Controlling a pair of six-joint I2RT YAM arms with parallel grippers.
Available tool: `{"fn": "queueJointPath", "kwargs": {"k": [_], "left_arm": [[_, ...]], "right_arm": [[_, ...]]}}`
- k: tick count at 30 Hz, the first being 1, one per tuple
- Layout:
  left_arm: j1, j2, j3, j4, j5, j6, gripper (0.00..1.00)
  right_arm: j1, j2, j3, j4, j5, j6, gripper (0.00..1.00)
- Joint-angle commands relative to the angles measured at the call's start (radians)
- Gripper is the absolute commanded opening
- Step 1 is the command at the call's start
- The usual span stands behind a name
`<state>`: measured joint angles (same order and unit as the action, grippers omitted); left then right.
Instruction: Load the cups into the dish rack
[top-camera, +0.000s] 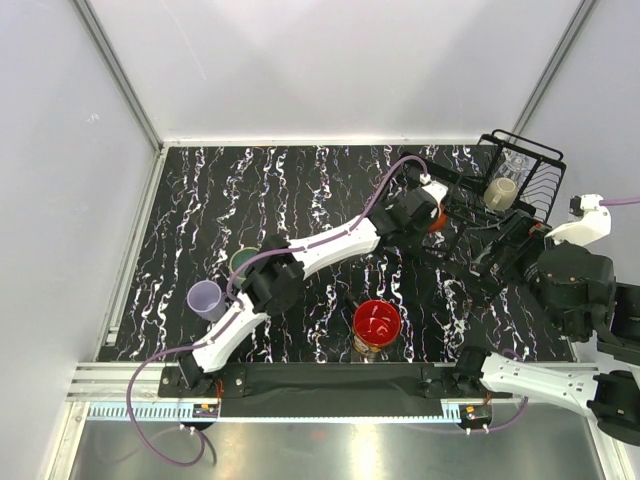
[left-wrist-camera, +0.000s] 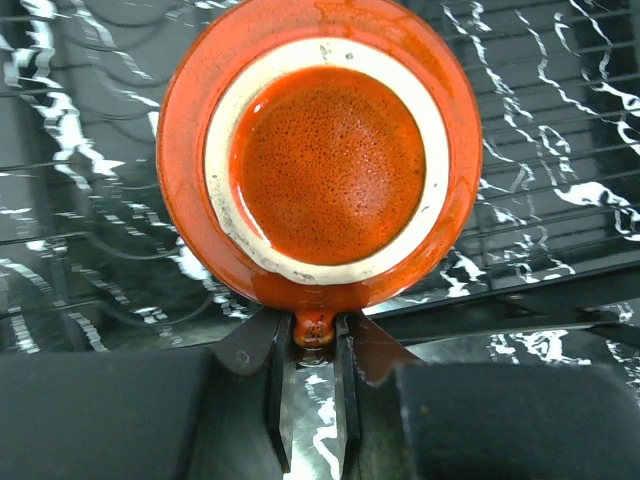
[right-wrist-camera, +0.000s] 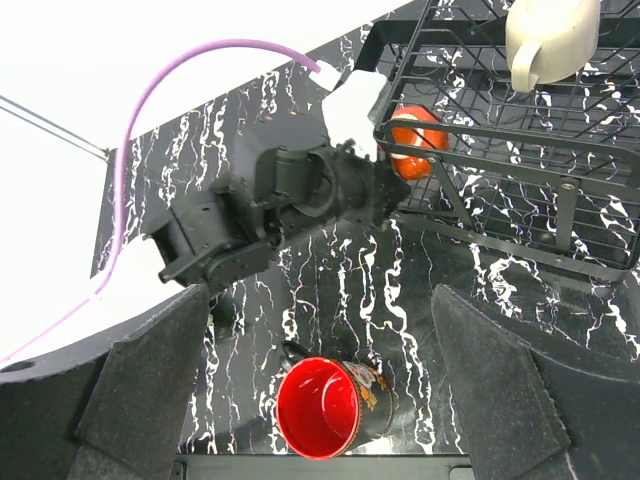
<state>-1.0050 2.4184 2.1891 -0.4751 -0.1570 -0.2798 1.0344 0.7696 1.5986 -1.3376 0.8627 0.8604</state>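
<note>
- The small orange mug (left-wrist-camera: 335, 150) is pinched by its handle in the left gripper (left-wrist-camera: 312, 335), whose jaws are nearly closed on that thin loop. Its base is turned toward the wrist camera and its mouth away.
- The mug is held at the near-left side of the dish rack (right-wrist-camera: 520, 131), which stands at the far right corner of the table (top-camera: 300, 180). Whether it already rests on the wires cannot be told.
- It should be lowered slowly until the grid bears it, well apart from the beige mug (top-camera: 501, 192) and the clear glass (top-camera: 517, 162) at the rack's far end.
- The jaws should be opened only once the mug is seated, since a handle grip is judged liable to let it swing.
- The right gripper (right-wrist-camera: 322, 295) is spread wide and holds nothing. It hangs high by the near side of the dish rack and is best kept out of the left arm's path.
</note>
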Motion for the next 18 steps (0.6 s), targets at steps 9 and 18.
{"fn": "queueJointPath", "kwargs": {"k": [9, 18], "left_arm": [[-0.006, 0.07, 0.118, 0.135, 0.113, -0.027, 0.0], [0.012, 0.116, 0.139, 0.158, 0.128, -0.061, 0.09]], "right_arm": [[0.004, -0.013, 0.0, 0.005, 0.021, -0.001, 1.0], [0.004, -0.015, -0.002, -0.002, 0.016, 0.009, 1.0]]}}
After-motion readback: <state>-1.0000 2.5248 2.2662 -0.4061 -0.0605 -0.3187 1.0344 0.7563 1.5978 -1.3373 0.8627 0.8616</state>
